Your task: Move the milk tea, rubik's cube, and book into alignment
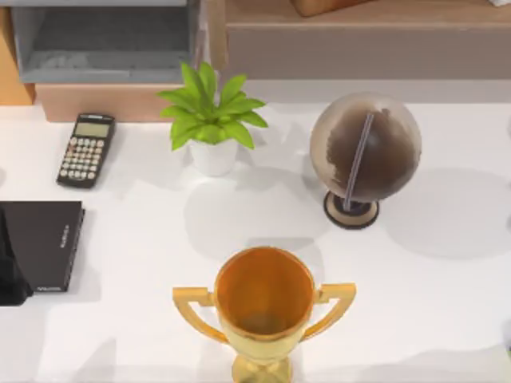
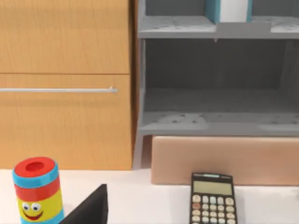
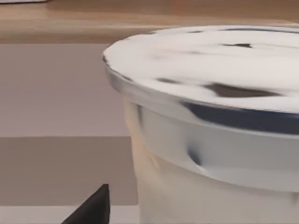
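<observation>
White-lidded milk tea point(image 3: 219, 140) looms just before the right arm's wrist camera, evidently the arm's target. The teal book point(image 2: 232, 10) stands on a grey shelf point(image 2: 215, 28) at eleven o'clock, beyond the desk point(image 1: 160, 239). Whether either arm's fingers are apart or together cannot be told.

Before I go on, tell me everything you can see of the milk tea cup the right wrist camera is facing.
The milk tea cup stands upright, very close to the right wrist camera. Its flat lid is white with a few dark patches, and a dark blue band runs along the lid's edge. Below that comes a pale, glossy collar with small dents, then a cream-coloured wall that looks like plastic. Its base lies below the picture, so what it stands on cannot be told. Behind it are a wooden ledge and a grey-brown panel. Nothing visibly touches it.
</observation>
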Robot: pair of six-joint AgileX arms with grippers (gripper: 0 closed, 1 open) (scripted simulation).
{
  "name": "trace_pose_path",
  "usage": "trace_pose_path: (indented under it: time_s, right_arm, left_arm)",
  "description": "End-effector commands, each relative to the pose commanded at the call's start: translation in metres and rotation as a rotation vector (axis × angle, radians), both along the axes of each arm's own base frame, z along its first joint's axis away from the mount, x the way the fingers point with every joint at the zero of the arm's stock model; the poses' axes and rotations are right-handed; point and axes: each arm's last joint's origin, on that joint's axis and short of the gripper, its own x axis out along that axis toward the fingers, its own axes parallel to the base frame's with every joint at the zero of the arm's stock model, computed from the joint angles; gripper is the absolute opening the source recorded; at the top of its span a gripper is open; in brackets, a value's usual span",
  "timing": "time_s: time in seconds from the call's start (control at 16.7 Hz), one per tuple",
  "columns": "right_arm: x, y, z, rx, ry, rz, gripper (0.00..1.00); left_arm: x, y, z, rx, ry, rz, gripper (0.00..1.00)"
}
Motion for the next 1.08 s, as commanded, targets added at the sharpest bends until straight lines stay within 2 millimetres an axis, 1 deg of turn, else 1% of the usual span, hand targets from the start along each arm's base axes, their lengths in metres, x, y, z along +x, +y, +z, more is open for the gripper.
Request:
trace_pose_path:
  time_s: [0.12,0.42,0.54,0.78,0.9,1.08]
  right_arm:
    - [-0.007,-0.001,0.001,-0.003,-0.006,0.001,1.0]
    - [-0.007,0.001,0.002,0.003,0.004,0.004,1.0]
    - [-0.011,0.001,0.013,0.004,0.006,0.004,1.0]
    - [-0.02,0.001,0.043,-0.008,-0.013,0.004,1.0]
    - [-0.024,0.001,0.049,-0.003,-0.005,0.004,1.0]
    - [-0.025,0.001,0.05,-0.001,-0.003,0.004,1.0]
  left_arm:
    - [0.0,0.0,0.0,0.0,0.0,0.0,1.0]
    - [0.0,0.0,0.0,0.0,0.0,0.0,1.0]
    - [0.0,0.0,0.0,0.0,0.0,0.0,1.0]
    - [0.0,0.0,0.0,0.0,0.0,0.0,1.0]
    - [0.0,0.0,0.0,0.0,0.0,0.0,1.0]
    - [0.0,0.0,0.0,0.0,0.0,0.0,1.0]
